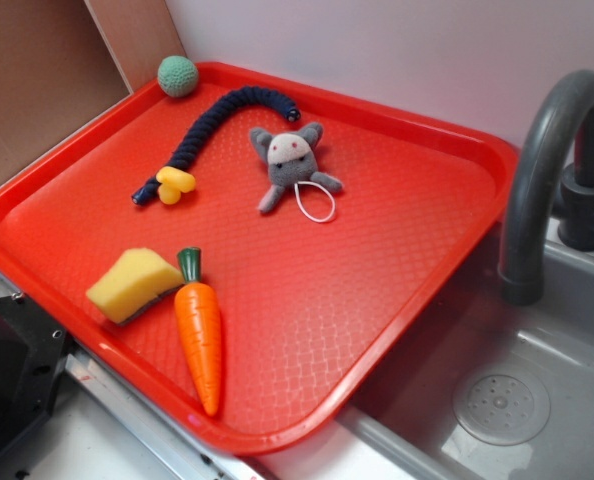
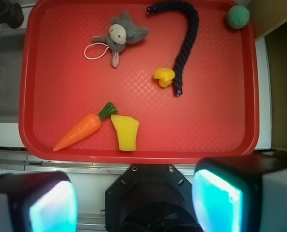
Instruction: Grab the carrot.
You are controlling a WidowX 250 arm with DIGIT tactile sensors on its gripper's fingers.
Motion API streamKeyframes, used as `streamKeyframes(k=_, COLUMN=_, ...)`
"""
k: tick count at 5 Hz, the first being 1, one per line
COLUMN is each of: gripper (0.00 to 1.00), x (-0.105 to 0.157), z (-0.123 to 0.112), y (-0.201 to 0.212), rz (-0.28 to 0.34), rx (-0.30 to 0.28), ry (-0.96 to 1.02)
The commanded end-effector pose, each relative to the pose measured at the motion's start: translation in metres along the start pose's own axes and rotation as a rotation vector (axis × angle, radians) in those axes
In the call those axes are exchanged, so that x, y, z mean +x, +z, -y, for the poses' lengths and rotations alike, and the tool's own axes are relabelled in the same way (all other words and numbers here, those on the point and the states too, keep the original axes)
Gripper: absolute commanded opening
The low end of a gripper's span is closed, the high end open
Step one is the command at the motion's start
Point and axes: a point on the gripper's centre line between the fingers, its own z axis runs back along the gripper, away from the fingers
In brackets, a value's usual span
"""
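The carrot (image 1: 200, 330) (image 2: 80, 127) is glossy orange with a dark green stem cap and lies flat near the front edge of the red tray (image 1: 397, 250) (image 2: 37, 58), its tip pointing outward. A yellow wedge sponge (image 1: 132, 283) (image 2: 124, 132) rests right beside its stem end. In the wrist view my gripper (image 2: 134, 205) hangs high above, back from the tray's near edge, open with nothing between its wide-apart fingers (image 2: 216, 200). The gripper does not show in the exterior view.
On the tray also lie a grey plush mouse (image 1: 292, 160) (image 2: 119, 35), a dark blue rope (image 1: 217, 120) (image 2: 184, 38), a small yellow duck (image 1: 175, 184) (image 2: 164, 76) and a green ball (image 1: 177, 75) (image 2: 237, 16). A sink with a grey faucet (image 1: 547, 170) sits beside the tray.
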Motion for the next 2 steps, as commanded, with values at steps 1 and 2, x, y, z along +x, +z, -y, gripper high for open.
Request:
streamKeyframes(k=1, gripper=1.00, x=0.000, z=0.000, y=0.000, rz=0.000, rx=0.000, ry=0.000)
streamKeyframes(k=2, gripper=1.00, x=-0.002, z=0.022, y=-0.008, rz=0.047, rx=0.023, ry=0.212)
